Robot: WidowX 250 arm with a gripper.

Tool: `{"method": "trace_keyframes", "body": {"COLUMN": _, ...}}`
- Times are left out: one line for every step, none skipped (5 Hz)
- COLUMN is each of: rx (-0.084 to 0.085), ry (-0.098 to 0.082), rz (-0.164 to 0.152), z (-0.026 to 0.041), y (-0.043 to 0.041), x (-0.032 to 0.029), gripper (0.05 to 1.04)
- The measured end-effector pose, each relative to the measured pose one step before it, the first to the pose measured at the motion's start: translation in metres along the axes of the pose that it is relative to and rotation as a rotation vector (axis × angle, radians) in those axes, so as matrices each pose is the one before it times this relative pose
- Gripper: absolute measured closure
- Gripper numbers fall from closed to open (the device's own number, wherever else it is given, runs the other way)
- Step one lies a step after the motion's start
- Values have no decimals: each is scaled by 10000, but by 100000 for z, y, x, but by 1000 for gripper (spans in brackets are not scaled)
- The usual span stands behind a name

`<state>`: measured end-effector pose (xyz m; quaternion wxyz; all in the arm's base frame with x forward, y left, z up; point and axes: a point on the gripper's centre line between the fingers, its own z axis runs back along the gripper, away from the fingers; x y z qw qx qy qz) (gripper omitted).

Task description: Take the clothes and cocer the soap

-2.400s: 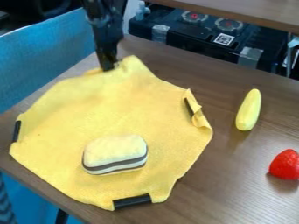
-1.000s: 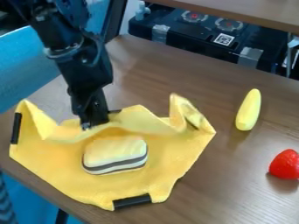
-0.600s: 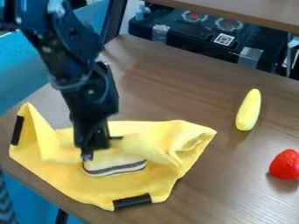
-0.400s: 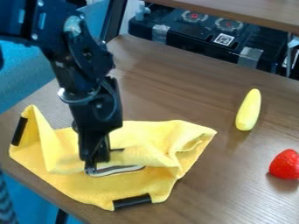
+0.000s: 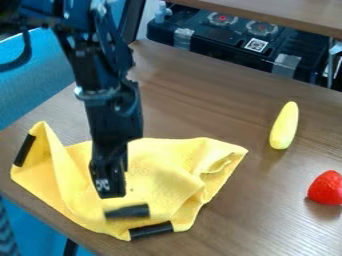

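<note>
Camera view: the yellow cloth (image 5: 157, 165) lies on the table (image 5: 214, 95), its rear part folded forward over its front part, with a raised fold at left and a crumpled one at right. The step in hand is judged to be the covering of the soap, at or near its end; the soap is presumed to be under the fold. One black strip (image 5: 127, 211) lies just behind the front black strip (image 5: 151, 230); a third (image 5: 25, 150) is at the left corner. The gripper (image 5: 110, 191) points down at the forward part of the fold. It is opening to let go of the cloth. The next move calls for making sure the edge is let go, then a straight lift clear; a snagged edge could drag the fold back and expose the soap. Farther out, to the right and well apart from the cloth, are a yellow toy (image 5: 284, 125) and, nearer the front, a strawberry (image 5: 326, 188). Compared with the preceding frame, the gripper is slightly farther forward, the folded edge and its strip have come forward, and cloth now covers the place where the soap's striped side was exposed. The yellow toy and strawberry are unmoved.
</note>
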<state>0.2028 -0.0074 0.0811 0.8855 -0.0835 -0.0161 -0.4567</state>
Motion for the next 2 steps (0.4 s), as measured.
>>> {"method": "trace_keyframes", "body": {"rx": -849, "ry": -456, "rz": -275, "z": 1587, "y": 450, "x": -64, "gripper": 77}}
{"method": "trace_keyframes", "body": {"rx": 47, "ry": -442, "rz": -14, "z": 2345, "y": 46, "x": -734, "gripper": 81}}
